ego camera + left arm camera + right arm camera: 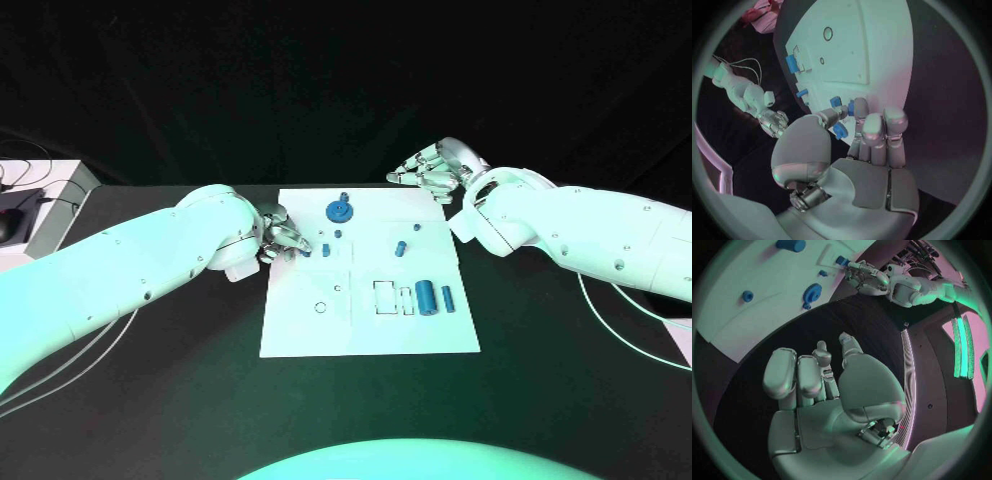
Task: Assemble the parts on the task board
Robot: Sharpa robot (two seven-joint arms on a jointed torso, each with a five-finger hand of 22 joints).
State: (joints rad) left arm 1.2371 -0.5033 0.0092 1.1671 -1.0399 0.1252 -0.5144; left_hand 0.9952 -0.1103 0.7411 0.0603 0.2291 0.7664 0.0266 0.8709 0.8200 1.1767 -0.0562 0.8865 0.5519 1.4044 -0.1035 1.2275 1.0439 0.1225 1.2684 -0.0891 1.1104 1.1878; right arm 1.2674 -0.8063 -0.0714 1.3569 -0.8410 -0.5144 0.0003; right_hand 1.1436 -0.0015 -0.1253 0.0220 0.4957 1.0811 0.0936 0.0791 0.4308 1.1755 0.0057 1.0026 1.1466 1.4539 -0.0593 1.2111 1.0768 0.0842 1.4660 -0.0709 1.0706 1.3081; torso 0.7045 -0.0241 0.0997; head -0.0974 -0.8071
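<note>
Left robot hand (pixel 281 237): sits at the left edge of the task board (pixel 303 330), fingers reaching onto the plate beside a small blue part (pixel 327 248). In the left wrist view this robot hand (pixel 870 135) has its fingers side by side and curled forward, fingertips close to several small blue parts (pixel 840 131) near the board's edge; whether one of them is pinched cannot be told.

Right robot hand (pixel 428 172): hangs just off the far right corner of the task board, over the black tabletop (pixel 577 360). In the right wrist view this robot hand (pixel 817 375) has its fingers together and bent inward with nothing between them.

Task board: white plate, middle of the tabletop, lying flat.

Parts on the board, head view:
- Blue gear-like part (pixel 340 209), near the far edge, centre; standing on the board.
- Small blue peg (pixel 417 227), far right area.
- Short blue piece (pixel 398 248), near the middle, between the gear-like part and the near row.
- Large blue cylinder (pixel 427 297), lying in the right half, beside a white rectangular recess (pixel 385 297).
- Slim blue bar (pixel 449 297), just beside the cylinder, toward the board's right edge.
- Round ring outline (pixel 319 308), left half of the board.
</note>
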